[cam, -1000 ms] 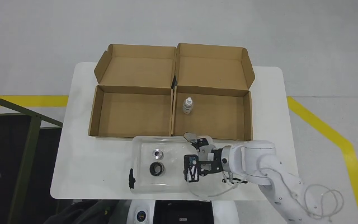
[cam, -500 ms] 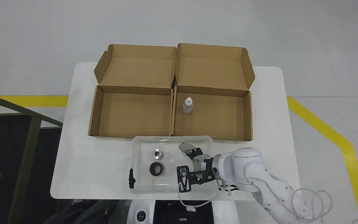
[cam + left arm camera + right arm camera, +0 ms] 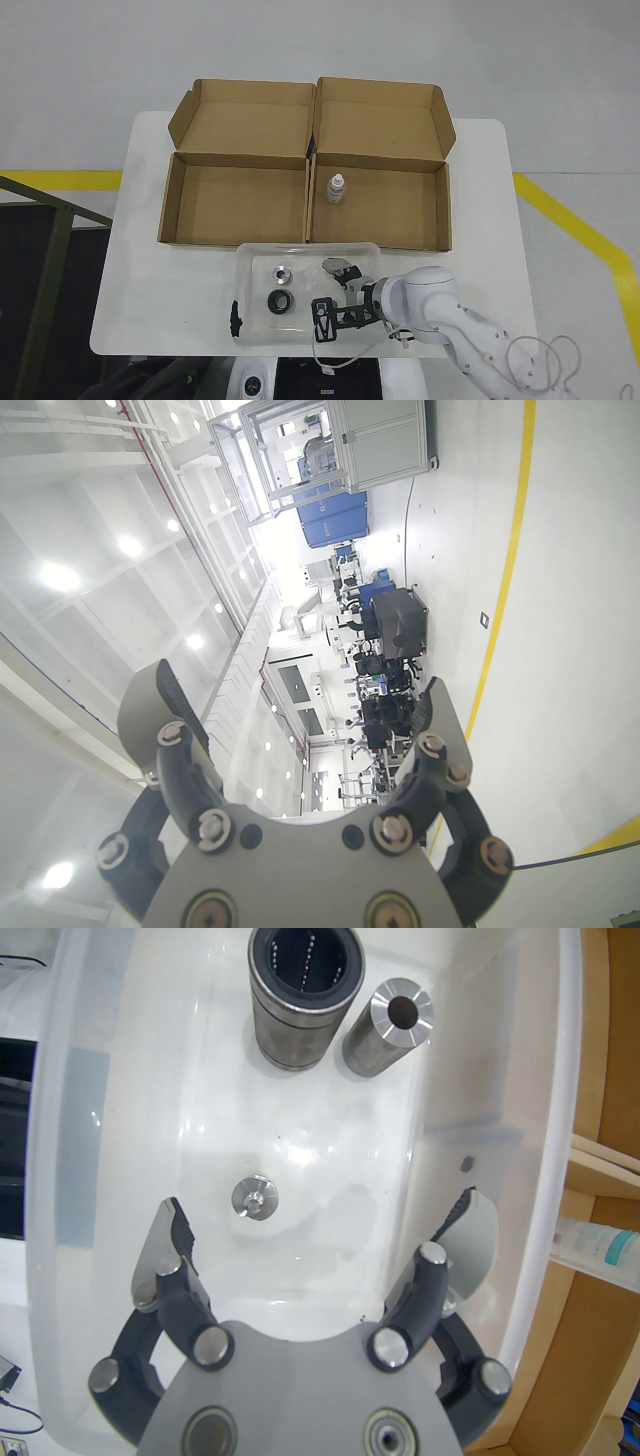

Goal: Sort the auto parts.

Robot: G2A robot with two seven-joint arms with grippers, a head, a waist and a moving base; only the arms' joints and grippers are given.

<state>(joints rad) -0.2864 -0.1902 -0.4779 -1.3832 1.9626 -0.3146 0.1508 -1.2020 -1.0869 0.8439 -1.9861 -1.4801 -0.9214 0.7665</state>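
Observation:
A clear plastic bin (image 3: pixel 300 248) stands at the table's front edge. Two parts stand upright at its left end: a black-lined linear bearing (image 3: pixel 280 301) (image 3: pixel 306 993) and a steel sleeve (image 3: pixel 281 272) (image 3: pixel 387 1030). A small round metal piece (image 3: pixel 254 1198) lies on the bin floor. My right gripper (image 3: pixel 329 291) (image 3: pixel 320 1208) is open inside the bin, just short of the small piece, which lies nearer one finger. The bearing and sleeve stand farther ahead of it. My left gripper (image 3: pixel 300 690) is open, holds nothing and points out into the room.
Two open cardboard boxes sit behind the bin. The left box (image 3: pixel 235 205) holds nothing. The right box (image 3: pixel 390 210) holds a small white bottle (image 3: pixel 337 188) (image 3: pixel 590 1243). White table (image 3: pixel 150 300) surface lies left of the bin.
My right arm has slid left along the bin toward the bearing and sleeve. Its fingers stay open, and the parts have not moved.

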